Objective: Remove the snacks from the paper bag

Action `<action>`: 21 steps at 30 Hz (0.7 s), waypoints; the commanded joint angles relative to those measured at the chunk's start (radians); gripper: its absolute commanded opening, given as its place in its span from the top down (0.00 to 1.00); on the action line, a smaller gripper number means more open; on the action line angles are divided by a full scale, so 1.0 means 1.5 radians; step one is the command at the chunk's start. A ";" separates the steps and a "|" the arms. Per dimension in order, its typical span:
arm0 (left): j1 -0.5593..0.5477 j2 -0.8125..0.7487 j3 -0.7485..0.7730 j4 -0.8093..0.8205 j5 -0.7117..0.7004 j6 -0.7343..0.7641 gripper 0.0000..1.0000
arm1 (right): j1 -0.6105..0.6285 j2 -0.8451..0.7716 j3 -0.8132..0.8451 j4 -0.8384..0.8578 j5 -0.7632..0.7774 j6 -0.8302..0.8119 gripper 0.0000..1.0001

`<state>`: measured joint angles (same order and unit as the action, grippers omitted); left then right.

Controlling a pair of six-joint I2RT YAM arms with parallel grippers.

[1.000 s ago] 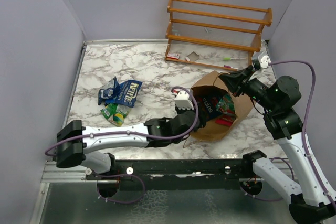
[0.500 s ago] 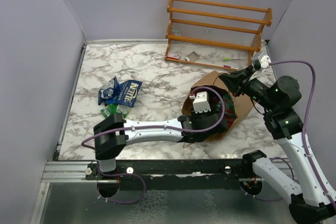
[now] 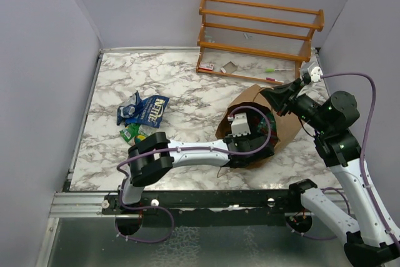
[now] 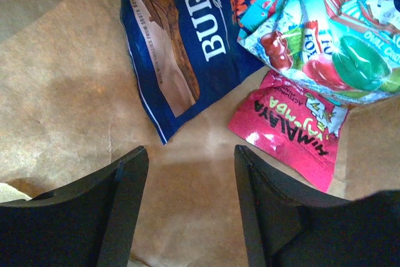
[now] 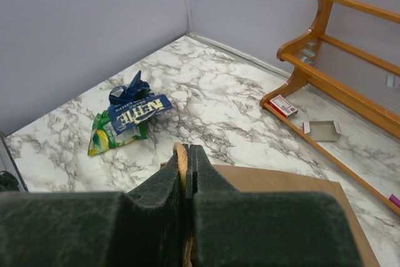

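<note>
The left arm's fingers (image 4: 125,211), spread, sit inside the brown kraft paper bag (image 3: 245,97). The dark blue shiny packet (image 4: 181,35) lies just ahead, long axis pointing away. The right arm's fingers (image 5: 209,217) pinch the bag's handle.

"BURT" on dark blue packet (image 4: 206,42)

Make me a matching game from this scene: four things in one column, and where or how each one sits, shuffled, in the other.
Things:
1. left claw
2. right claw
3. pink packet
4. green packet

Places or states:
A. clamped on the bag handle
B. lying on the table
C. open, inside the bag
D. in the bag, partly under the teal packet

Pairs: 1-C, 2-A, 3-D, 4-B
</note>
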<state>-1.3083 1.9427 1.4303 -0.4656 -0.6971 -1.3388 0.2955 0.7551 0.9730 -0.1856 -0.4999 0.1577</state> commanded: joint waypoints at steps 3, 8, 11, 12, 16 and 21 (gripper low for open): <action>0.027 0.003 -0.005 -0.009 -0.014 -0.036 0.41 | 0.001 -0.008 0.004 0.021 -0.017 0.009 0.98; 0.041 0.014 -0.007 0.006 -0.015 -0.053 0.44 | 0.001 -0.005 0.006 0.023 -0.020 0.012 0.98; 0.045 0.026 0.007 -0.009 -0.025 -0.064 0.44 | 0.001 -0.003 0.007 0.024 -0.020 0.012 0.98; 0.044 0.029 0.008 -0.009 -0.032 -0.060 0.44 | 0.001 -0.004 0.007 0.024 -0.021 0.012 0.98; 0.044 0.055 0.015 -0.012 -0.073 -0.045 0.45 | 0.001 -0.002 0.004 0.027 -0.023 0.015 0.98; 0.050 0.096 0.026 -0.008 -0.093 -0.028 0.45 | 0.001 -0.003 0.003 0.029 -0.025 0.018 0.98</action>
<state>-1.2423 2.0327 1.4471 -0.4606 -0.7715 -1.3998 0.2955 0.7555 0.9730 -0.1860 -0.5144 0.1711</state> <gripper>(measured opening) 0.553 0.020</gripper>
